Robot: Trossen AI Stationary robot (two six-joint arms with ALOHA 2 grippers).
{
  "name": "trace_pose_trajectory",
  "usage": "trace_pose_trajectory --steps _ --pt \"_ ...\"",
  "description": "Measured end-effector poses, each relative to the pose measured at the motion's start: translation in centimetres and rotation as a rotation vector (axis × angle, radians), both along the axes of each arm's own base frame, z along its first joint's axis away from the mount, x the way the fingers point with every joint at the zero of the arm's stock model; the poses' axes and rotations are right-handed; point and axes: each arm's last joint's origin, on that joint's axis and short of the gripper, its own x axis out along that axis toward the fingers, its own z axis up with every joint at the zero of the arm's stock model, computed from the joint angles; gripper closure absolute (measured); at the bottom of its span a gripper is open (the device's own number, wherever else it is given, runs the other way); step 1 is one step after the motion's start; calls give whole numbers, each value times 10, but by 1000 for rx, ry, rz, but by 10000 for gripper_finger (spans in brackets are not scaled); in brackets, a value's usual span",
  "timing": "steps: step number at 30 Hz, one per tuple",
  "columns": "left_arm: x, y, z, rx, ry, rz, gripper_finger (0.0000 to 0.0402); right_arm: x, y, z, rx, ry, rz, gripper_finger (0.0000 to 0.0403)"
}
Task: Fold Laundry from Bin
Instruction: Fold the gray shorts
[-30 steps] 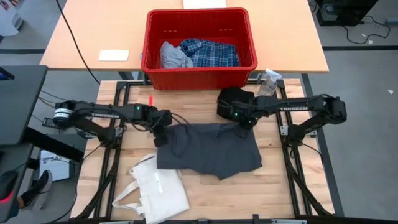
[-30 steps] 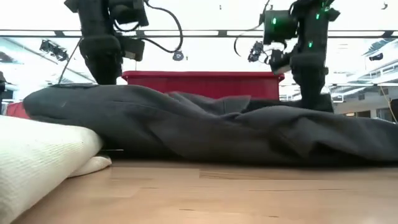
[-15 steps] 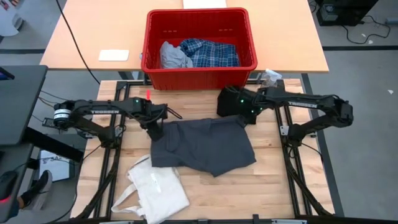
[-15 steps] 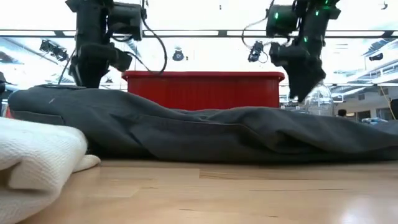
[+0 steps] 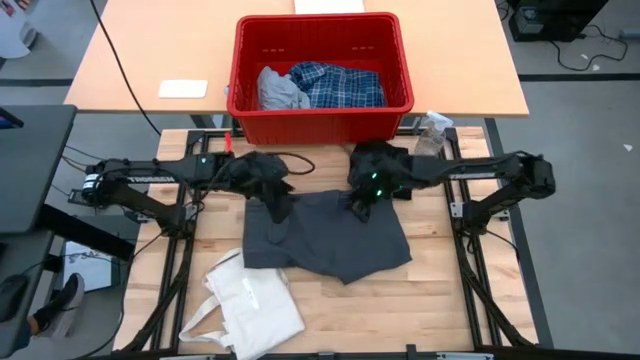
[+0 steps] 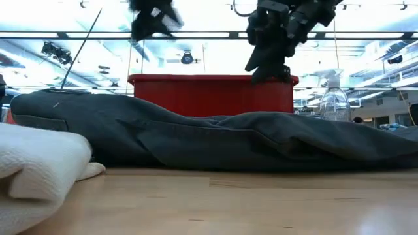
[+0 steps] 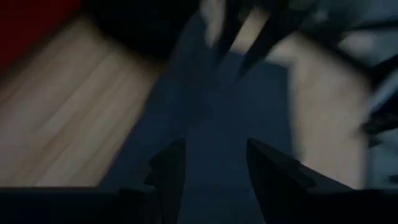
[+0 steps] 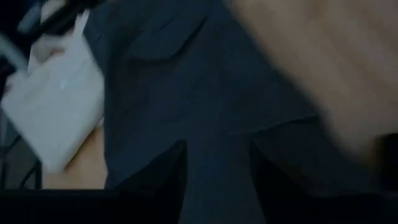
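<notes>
The pale wooden slatted table [image 5: 440,300] carries a dark grey soft garment [image 5: 330,238], which now lies flatter and more gathered than a second ago: its far edge has been dragged toward the large red plastic slotted bin [image 5: 320,112] and let go, so the cloth rests as a rough rectangle in the middle of the table, with wrinkles running across it in the low view. The bin sits beyond the table's far edge on a second, lighter table, and holds a blue-and-white plaid shirt [image 5: 335,85] beside a light grey crumpled piece [image 5: 278,90], both yet to be taken out. A black bundled garment [image 5: 375,160] lies at the far right of the table, next to a clear plastic spray bottle [image 5: 432,130], and a cream canvas tote bag with handles [image 5: 250,310] lies at the near left, touching the dark grey garment's near corner. The left gripper [image 5: 278,205] has swung inward and hangs over the garment's far left corner; its wrist view shows its jaws spread with nothing between them. The right gripper [image 5: 360,205] has also moved in, over the far right part of the cloth, its jaws likewise apart and empty. Both have lifted clear of the fabric, as the low view shows them high above it. Judging by this, the spreading step seems done and a fresh grasp for the first fold is what comes next.
</notes>
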Motion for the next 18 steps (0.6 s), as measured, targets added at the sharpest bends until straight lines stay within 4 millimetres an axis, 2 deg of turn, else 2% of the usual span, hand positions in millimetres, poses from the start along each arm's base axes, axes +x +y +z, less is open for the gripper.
trace_pose_trajectory --steps 2,5,9,13,18 --pt "7 -10 3 0 -92 -36 230 9 10 -10 14 20 36 252" --pt "16 -27 -8 -27 -131 -70 230 18 21 -25 21 62 77 283" --pt "24 -55 -31 -96 -68 -75 230 27 30 -43 24 106 150 320" --pt "28 -88 -53 -202 -5 -3 230 31 33 -56 18 126 255 349" --pt "27 -131 -74 -387 72 80 230 30 33 -58 -23 126 336 377"
